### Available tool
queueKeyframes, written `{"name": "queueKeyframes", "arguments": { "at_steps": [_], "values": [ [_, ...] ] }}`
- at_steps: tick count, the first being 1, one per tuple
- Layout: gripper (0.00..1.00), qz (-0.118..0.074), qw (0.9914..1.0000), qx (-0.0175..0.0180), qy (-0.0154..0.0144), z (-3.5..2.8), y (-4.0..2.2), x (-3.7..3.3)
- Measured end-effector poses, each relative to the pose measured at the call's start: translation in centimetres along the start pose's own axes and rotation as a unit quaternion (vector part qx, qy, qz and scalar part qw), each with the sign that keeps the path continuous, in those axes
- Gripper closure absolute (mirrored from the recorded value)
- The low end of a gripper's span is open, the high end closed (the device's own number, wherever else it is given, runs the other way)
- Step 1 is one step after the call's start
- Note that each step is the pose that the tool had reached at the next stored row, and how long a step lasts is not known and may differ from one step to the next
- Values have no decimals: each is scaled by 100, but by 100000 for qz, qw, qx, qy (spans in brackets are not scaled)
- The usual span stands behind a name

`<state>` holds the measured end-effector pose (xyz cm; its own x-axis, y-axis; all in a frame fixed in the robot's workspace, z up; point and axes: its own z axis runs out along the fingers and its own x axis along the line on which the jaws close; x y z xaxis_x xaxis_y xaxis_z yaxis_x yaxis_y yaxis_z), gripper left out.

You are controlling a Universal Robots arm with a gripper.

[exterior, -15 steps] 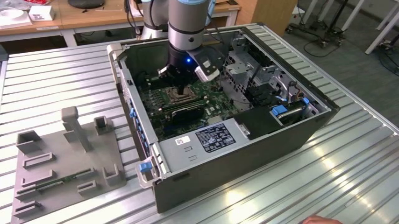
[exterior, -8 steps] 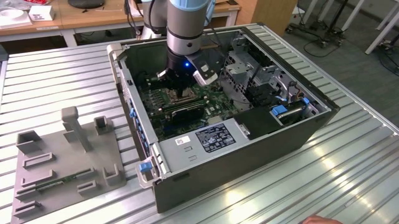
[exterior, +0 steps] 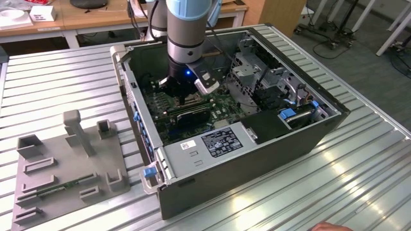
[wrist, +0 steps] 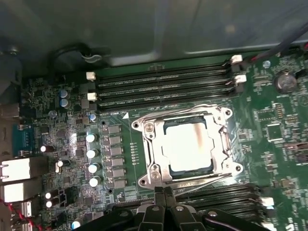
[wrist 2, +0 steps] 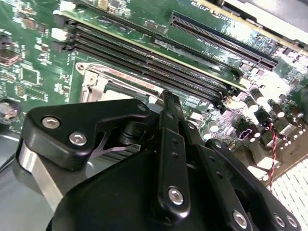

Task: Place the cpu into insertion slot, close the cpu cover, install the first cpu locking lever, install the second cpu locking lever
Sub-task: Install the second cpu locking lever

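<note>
Tool point(wrist: 163, 192) pinched narrow and empty beside the socket, where the cpu point(wrist: 186, 144) sits under the closed cpu cover point(wrist: 222, 139); thin stiff plate, fragile, edges-only handling I'd say.

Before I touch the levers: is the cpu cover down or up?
Down: in the first wrist view the cpu cover lies flat, framing the cpu.

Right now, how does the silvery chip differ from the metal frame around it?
The cpu is a solid, pale, matte square; the cpu cover is a shiny frame with an open centre. The cpu sits inside; the cpu cover rings it, lying flat. Both are square and lie level on the green board.
</note>
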<state>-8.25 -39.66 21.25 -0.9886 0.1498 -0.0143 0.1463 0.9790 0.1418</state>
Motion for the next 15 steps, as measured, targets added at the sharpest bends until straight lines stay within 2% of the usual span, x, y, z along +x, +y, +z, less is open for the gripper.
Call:
{"name": "queueKeyframes", "arguments": {
  "at_steps": [4, 9, 15],
  "values": [
    [89, -8, 100000, -4, 3, 52, -9, 8],
    [89, -43, 100000, -15, 5, 58, -10, 15],
    [89, -1280, 99992, -27, 186, 78, -21, 66]
  ]
}}
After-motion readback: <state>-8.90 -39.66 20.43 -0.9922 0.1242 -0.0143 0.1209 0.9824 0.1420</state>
